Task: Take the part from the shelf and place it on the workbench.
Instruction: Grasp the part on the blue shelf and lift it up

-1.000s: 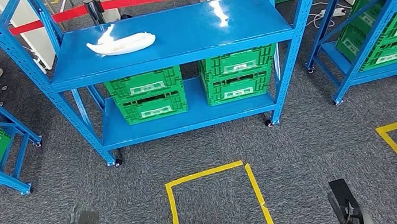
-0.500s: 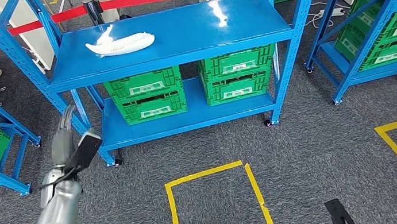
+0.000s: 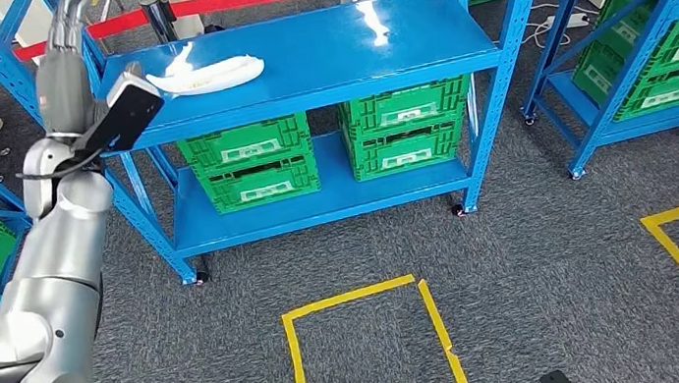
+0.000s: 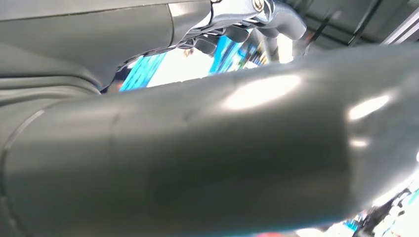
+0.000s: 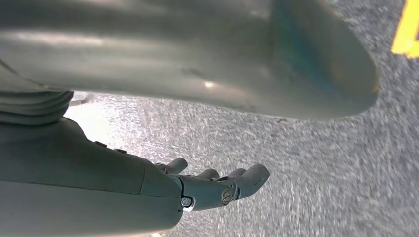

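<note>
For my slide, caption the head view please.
Left robot hand raised beside the blue shelf, near the white part.

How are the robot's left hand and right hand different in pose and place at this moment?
The left hand is raised beside the blue shelf, near the white part, while the right hand hangs low over the grey carpet. The left hand's fingers point up; the right hand's fingers are gently curled over the floor. Both hands hold nothing, and neither touches the part.
</note>
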You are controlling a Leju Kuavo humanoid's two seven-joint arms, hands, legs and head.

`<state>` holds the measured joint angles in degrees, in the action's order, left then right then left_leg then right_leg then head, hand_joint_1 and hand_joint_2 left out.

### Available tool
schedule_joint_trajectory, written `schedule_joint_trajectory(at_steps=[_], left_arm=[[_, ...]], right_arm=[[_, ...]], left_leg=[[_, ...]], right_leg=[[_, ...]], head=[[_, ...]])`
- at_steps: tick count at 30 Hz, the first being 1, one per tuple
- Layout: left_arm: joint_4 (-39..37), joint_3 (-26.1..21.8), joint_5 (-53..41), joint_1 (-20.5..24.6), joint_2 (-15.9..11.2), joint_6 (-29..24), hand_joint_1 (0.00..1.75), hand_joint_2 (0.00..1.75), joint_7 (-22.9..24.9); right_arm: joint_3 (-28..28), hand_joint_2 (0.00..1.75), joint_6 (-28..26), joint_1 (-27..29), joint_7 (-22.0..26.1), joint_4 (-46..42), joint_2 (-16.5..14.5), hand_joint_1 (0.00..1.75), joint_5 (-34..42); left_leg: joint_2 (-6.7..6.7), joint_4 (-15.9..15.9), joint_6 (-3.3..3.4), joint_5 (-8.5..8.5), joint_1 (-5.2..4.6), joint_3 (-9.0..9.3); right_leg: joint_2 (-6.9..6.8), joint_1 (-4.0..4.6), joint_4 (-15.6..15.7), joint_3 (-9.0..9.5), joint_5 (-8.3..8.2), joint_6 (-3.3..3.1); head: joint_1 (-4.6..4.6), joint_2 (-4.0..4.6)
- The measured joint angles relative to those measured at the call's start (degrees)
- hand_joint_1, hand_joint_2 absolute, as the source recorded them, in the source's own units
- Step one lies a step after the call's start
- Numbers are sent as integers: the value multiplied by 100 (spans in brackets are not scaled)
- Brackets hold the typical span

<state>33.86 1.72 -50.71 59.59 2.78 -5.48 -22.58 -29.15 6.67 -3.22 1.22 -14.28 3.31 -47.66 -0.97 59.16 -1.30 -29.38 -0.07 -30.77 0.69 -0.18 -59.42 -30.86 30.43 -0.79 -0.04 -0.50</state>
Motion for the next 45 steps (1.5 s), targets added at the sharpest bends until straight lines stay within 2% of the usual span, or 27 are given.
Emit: schedule_joint_trajectory(at_steps=[7,11,13,15,17,18,19,20,22,23,24,25,27,29,30,31,33,34,35,36,37,38,39,40,41,43,45], left_arm=[[7,768,93,672,-165,-298,0,0,664],[-15,1024,79,926,-180,-379,0,0,974],[-26,1082,73,1003,-190,-410,0,0,1018],[-34,1117,71,1057,-199,-438,0,0,1028],[-60,1142,63,1075,-211,-452,0,0,1037],[-78,1154,48,1067,-215,-463,0,0,1049],[-97,1168,18,1055,-215,-474,0,0,1071],[-116,1188,-21,1049,-215,-484,0,0,1109],[-149,1232,-106,1050,-210,-493,0,0,1222],[-167,1256,-146,1059,-207,-494,0,0,1295],[-186,1278,-182,1069,-205,-492,0,0,1372],[-213,1298,-216,1077,-207,-488,0,0,1444],[-277,1322,-278,1085,-216,-482,0,0,1557],[-345,1330,-319,1096,-243,-484,0,0,1613],[-383,1331,-328,1107,-266,-485,0,0,1626],[-425,1332,-331,1114,-290,-485,0,0,1636],[-515,1334,-330,1103,-334,-482,0,0,1645],[-553,1334,-330,1084,-352,-480,0,0,1648],[-583,1334,-330,1068,-368,-478,0,0,1650],[-602,1334,-330,1060,-381,-476,0,0,1652],[-615,1334,-330,1061,-392,-475,0,0,1654],[-626,1334,-330,1068,-400,-475,0,0,1658],[-637,1334,-330,1078,-407,-471,0,0,1663],[-649,1334,-330,1088,-409,-464,0,0,1671],[-661,1335,-331,1097,-406,-457,0,0,1682],[-676,1336,-335,1111,-396,-442,0,0,1713],[-693,1336,-344,1141,-385,-426,0,0,1747]], right_arm=[[-179,0,194,19,-204,159,-187,0,-308],[-294,0,245,30,-286,217,-291,0,-386],[-330,0,250,26,-281,229,-314,0,-408],[-342,0,250,18,-272,231,-322,0,-423],[-347,0,250,25,-260,231,-325,0,-441],[-350,0,250,37,-237,232,-325,0,-454],[-352,0,249,48,-197,232,-326,0,-469],[-353,0,244,55,-146,233,-328,0,-486],[-356,0,228,57,-73,233,-331,0,-509],[-360,0,220,55,-58,238,-350,0,-521],[-368,0,209,51,-54,244,-360,0,-532],[-377,0,195,49,-55,250,-373,0,-550],[-390,0,163,44,-58,258,-381,0,-591],[-396,0,126,44,-62,260,-387,0,-624],[-398,0,105,42,-62,261,-388,0,-636],[-401,0,84,43,-62,261,-388,0,-642],[-411,0,54,48,-62,261,-391,0,-650],[-419,0,43,53,-63,261,-392,0,-651],[-427,0,36,57,-63,261,-392,0,-652],[-434,0,30,59,-62,261,-393,0,-652],[-440,0,25,59,-62,261,-396,0,-652],[-444,0,21,61,-61,266,-418,0,-652],[-452,0,13,57,-61,271,-429,0,-652],[-463,0,11,51,-61,277,-444,0,-652],[-476,0,12,48,-61,282,-459,0,-652],[-497,0,24,49,-61,284,-463,0,-652],[-507,0,38,44,-58,285,-470,0,-651]], left_leg=[[0,14,19,-9,-23,-9],[2,9,72,1,-52,-22],[15,-98,125,58,-16,22],[50,-224,172,119,34,84],[75,-250,183,121,48,96],[76,-244,178,109,53,96],[74,-232,167,89,64,102],[72,-214,147,61,80,114],[71,-143,81,-29,124,147],[65,-93,34,-85,128,136],[58,-57,-12,-129,127,123],[50,-40,-54,-158,119,112],[40,-69,-125,-180,114,121],[58,34,-181,-252,123,99],[67,254,-199,-344,122,-17],[76,598,-208,-463,118,-207],[78,1387,-203,-667,107,-738],[78,1609,-184,-643,99,-943],[77,1618,-148,-499,85,-1046],[76,1408,-95,-249,62,-1037],[74,1028,-17,66,26,-940],[75,666,75,305,-12,-809],[75,361,150,460,-51,-693],[78,157,213,506,-94,-611],[83,58,248,471,-119,-566],[88,-121,267,429,-117,-457],[92,-221,272,422,-67,-319]], right_leg=[[-2,-23,3,-2,-3,15],[-1,-48,32,-2,-25,63],[-4,-30,46,7,-27,107],[-17,-18,-238,-150,104,151],[-29,-51,-926,-570,315,191],[-31,-72,-1250,-800,356,210],[-34,-94,-1416,-972,292,229],[-38,-116,-1376,-1050,125,249],[-54,-162,-767,-922,-381,306],[-61,-164,-449,-805,-529,326],[-66,-162,-242,-725,-587,304],[-67,-149,-160,-688,-556,263],[-59,-133,-159,-679,-478,135],[-46,-141,-139,-628,-438,54],[-39,-146,-128,-589,-417,15],[-33,-142,-119,-556,-394,-17],[-23,-118,-113,-502,-344,-60],[-19,-100,-113,-470,-316,-73],[-13,-77,-113,-429,-284,-81],[-7,-52,-111,-378,-251,-88],[-2,-30,-107,-323,-214,-94],[-1,-16,-99,-278,-182,-95],[1,-12,-88,-253,-160,-85],[-3,-21,-69,-245,-148,-59],[-12,-31,-70,-245,-167,-23],[-32,-41,-86,-232,-204,43],[-42,-33,-292,-311,-122,67]], head=[[0,0],[-1,0],[2,0],[24,0],[45,0],[48,0],[50,0],[52,0],[55,0],[70,0],[78,0],[78,0],[64,0],[33,0],[15,0],[-5,0],[-27,0],[-33,0],[-38,0],[-42,0],[-46,0],[-35,0],[-24,0],[-25,0],[-25,0],[-52,0],[-39,0]])
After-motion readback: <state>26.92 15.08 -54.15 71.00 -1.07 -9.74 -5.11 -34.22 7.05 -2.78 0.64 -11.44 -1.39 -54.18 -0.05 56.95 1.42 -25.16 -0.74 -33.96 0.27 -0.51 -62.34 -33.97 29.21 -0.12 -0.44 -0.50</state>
